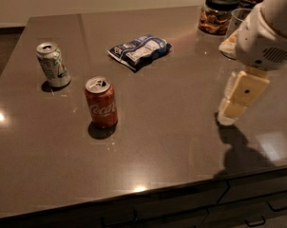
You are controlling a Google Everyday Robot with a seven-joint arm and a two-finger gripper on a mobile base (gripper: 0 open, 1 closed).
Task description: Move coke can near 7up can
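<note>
The red coke can (101, 102) stands upright on the dark brown table (172, 141), left of centre. The pale 7up can (52, 64) with green markings stands upright farther back and to the left, about a can's height away from the coke can. My gripper (230, 112) hangs at the right side, well above the table top, far to the right of both cans and touching neither. It holds nothing that I can see.
A blue and white snack bag (139, 50) lies behind the coke can at the table's middle back. A black-lidded glass jar (218, 12) and a clear glass (238, 25) stand at the back right, behind my arm. Drawers run below the table's front edge.
</note>
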